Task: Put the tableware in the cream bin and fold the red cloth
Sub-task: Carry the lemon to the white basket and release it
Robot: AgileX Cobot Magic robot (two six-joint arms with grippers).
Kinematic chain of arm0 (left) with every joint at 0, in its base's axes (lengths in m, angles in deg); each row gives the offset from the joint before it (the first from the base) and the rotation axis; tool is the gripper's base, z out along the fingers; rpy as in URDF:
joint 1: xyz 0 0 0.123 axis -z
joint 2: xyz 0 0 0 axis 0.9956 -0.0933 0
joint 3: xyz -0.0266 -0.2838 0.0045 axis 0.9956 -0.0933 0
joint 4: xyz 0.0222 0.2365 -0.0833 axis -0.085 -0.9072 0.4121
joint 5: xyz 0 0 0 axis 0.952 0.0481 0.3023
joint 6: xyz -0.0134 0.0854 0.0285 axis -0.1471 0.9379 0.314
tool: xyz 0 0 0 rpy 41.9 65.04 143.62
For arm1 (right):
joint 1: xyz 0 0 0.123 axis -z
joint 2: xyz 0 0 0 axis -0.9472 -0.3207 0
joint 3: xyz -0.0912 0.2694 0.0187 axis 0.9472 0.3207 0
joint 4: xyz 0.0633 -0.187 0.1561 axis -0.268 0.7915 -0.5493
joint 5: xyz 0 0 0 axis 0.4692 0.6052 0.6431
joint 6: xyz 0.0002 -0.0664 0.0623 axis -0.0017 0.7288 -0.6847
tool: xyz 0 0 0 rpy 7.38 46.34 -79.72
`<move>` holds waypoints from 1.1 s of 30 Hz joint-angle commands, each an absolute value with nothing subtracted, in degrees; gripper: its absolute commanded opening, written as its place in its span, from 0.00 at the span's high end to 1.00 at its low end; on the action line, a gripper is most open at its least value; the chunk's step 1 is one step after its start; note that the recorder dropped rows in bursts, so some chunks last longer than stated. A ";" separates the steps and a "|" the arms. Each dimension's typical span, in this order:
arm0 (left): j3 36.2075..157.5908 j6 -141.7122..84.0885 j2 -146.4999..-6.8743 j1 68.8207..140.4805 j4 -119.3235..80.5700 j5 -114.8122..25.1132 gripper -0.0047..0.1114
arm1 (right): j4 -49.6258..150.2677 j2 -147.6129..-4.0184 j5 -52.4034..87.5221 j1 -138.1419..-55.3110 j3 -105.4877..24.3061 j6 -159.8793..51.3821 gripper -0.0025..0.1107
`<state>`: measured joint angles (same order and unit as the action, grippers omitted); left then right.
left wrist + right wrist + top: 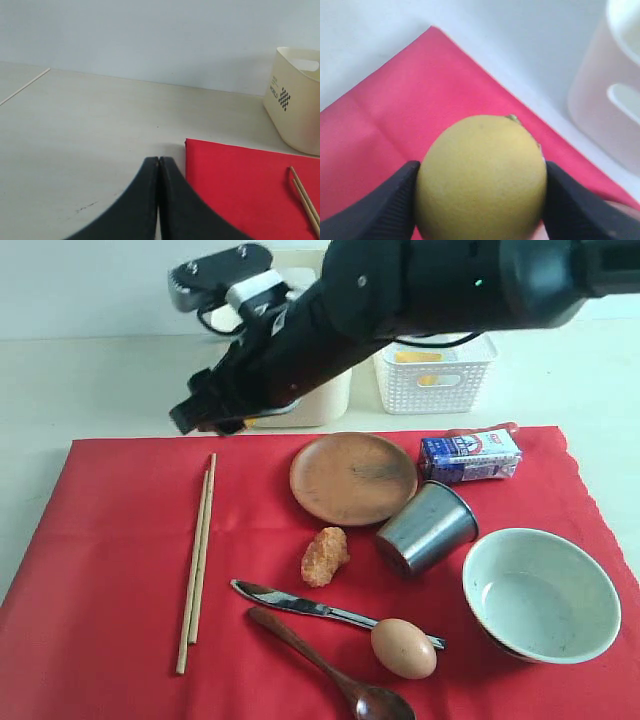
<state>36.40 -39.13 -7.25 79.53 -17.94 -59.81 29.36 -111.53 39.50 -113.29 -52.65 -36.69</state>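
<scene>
The red cloth (110,570) lies spread on the table and carries the brown plate (352,478), the tipped grey metal cup (428,528), the pale green bowl (540,595), the steel knife (300,606), the dark wooden spoon (330,670) and the chopsticks (197,560). The right arm partly hides the cream bin (315,400) behind the cloth. My right gripper (205,410) reaches across above the cloth's far edge, shut on a yellow lemon (481,177). My left gripper (159,161) is shut and empty over bare table beside the cloth's corner (192,145).
A white lattice basket (435,375) holding a cheese wedge (418,357) stands right of the cream bin. On the cloth also lie a blue-and-white carton (470,457), a fried nugget (325,556) and an egg (403,648) resting on the knife.
</scene>
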 commanded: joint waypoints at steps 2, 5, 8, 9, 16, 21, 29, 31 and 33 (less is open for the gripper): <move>36.21 -38.99 -6.87 79.49 -17.53 -59.61 0.94 | 30.17 -107.82 38.60 -106.54 -52.79 -36.99 0.98; 36.21 -38.99 -6.87 79.49 -17.53 -59.61 0.94 | 30.17 -107.45 38.48 -102.06 -52.79 -36.99 0.98; 36.21 -38.99 -6.87 79.49 -17.53 -59.61 0.94 | 30.17 -107.72 38.25 -98.43 -52.79 -36.99 0.98; 36.21 -38.99 -6.87 79.49 -17.53 -59.61 0.94 | 30.17 -107.82 37.81 -96.90 -52.79 -36.99 0.98; 36.21 -38.99 -6.87 79.49 -17.53 -59.61 0.94 | 29.31 -111.39 27.70 -88.95 -52.79 -37.09 0.98; 36.21 -38.99 -6.87 79.49 -17.53 -59.61 0.94 | 29.31 -117.66 18.16 -85.47 -52.79 -37.13 0.98; 36.21 -38.99 -6.87 79.49 -17.53 -59.61 0.94 | 29.31 -123.96 11.84 -85.28 -52.79 -37.12 0.93; 36.21 -38.99 -6.87 79.49 -17.53 -59.61 0.94 | 29.31 -123.96 11.84 -85.28 -52.79 -37.12 0.87; 36.21 -38.99 -6.87 79.49 -17.53 -59.61 0.94 | 29.31 -123.96 11.60 -85.28 -52.79 -37.12 0.79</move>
